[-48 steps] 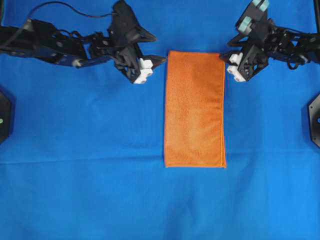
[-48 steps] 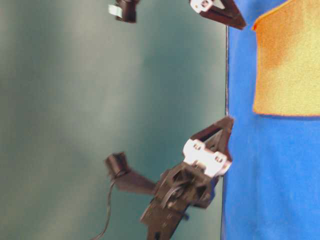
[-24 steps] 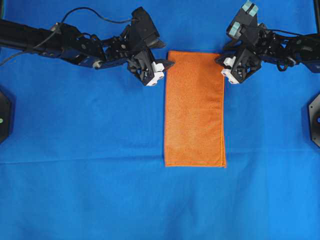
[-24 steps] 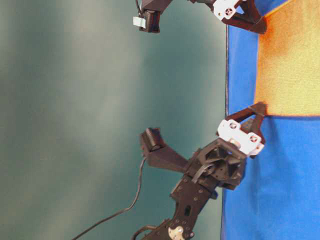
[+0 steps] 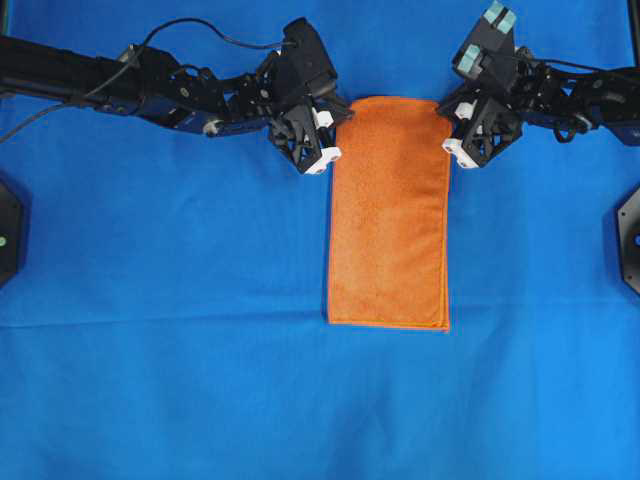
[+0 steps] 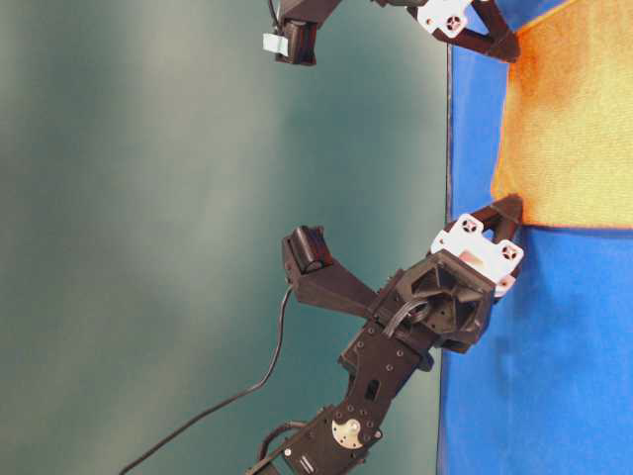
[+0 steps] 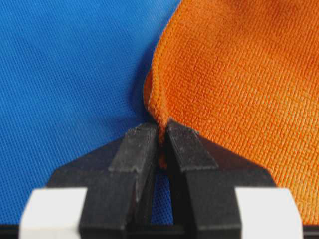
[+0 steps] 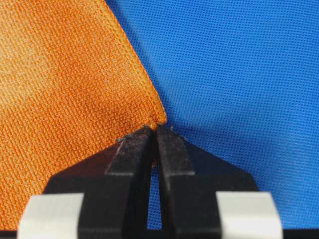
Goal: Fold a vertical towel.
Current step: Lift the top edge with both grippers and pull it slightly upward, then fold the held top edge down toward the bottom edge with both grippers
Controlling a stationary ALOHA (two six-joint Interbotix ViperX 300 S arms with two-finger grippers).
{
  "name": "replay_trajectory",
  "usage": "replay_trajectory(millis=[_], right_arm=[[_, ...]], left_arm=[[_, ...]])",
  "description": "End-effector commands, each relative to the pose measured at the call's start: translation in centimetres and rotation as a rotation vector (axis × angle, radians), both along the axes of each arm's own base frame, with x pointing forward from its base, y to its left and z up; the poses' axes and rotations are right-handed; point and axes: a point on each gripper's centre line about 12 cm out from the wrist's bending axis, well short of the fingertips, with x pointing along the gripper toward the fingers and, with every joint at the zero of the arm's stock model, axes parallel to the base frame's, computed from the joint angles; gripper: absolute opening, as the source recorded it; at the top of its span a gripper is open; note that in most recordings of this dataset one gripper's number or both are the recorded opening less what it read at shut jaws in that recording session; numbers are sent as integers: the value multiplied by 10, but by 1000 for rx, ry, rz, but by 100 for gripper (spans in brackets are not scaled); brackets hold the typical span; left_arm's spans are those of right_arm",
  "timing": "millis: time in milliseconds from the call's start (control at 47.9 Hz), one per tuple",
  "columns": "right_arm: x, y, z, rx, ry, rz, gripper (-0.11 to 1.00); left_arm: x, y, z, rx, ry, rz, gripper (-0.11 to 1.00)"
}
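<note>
The orange towel [image 5: 388,215] lies lengthwise on the blue sheet [image 5: 180,350], long side running away from me. My left gripper [image 5: 340,112] is shut on its far left corner. In the left wrist view the black fingertips [image 7: 144,144] pinch the stitched hem of the towel [image 7: 239,79], which bunches up slightly between them. My right gripper [image 5: 447,112] is shut on the far right corner. The right wrist view shows the tip of the towel [image 8: 60,89] caught between the closed gripper [image 8: 153,133]. From table level, both far corners of the towel [image 6: 569,119] sit close to the table.
The blue sheet covers the whole table and has a faint crease [image 5: 200,312] across it near the towel's near edge. Black mounts sit at the left edge [image 5: 8,230] and right edge [image 5: 630,235]. A cable [image 5: 190,25] loops over the left arm.
Both grippers came in from either side of the far edge and closed on the towel's far corners. The far edge has shifted slightly away.
</note>
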Motion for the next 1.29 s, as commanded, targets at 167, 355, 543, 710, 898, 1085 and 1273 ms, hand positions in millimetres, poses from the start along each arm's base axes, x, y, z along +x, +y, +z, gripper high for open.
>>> replay_trajectory(millis=[167,355,543,710,898,1085,1273], right_arm=[[3,-7,16,-31,-46,-10,2],[-3,-17,37,-90,-83,-16,2],[-5,-31,52,-134,-86,-24,2],[-2,-37,59,-153,-88,-23,2],[-1,-38,62,-156,-95,-26,2],[-6,-29,80,-160,-102,-17,2],[-9,-5,99,-170,-137,29,2]], left_arm=[[-2,2,28,5,-6,2,3],[-4,13,52,23,-45,22,3],[-6,34,59,35,-72,67,3],[-5,46,64,46,-86,86,3],[-4,39,68,61,-86,61,3],[-4,18,88,74,-118,19,3],[-12,-4,107,81,-145,-19,3]])
